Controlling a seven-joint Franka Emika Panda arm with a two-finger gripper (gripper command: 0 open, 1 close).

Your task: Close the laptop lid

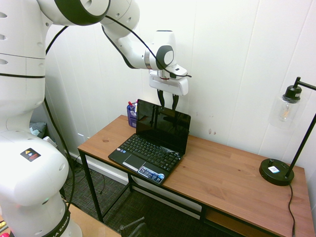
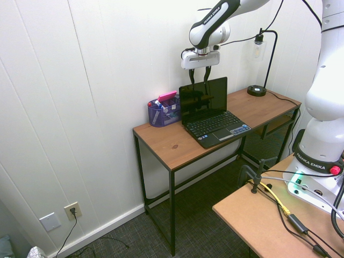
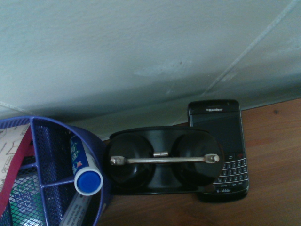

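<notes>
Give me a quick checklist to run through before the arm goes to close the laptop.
1. Laptop lid standing open, still to be closed: ok.
2. Keyboard free of loose items: ok.
3. Gripper fingers apart, nothing held: ok.
4. Gripper up at the lid's top edge, near the wall: ok.
5. Room behind the lid, where the wrist view shows a BlackBerry phone and purple mesh organizer nearby: cannot tell if they would be touched.
6. Fingers placed behind the lid, ready to push: cannot tell.
</notes>
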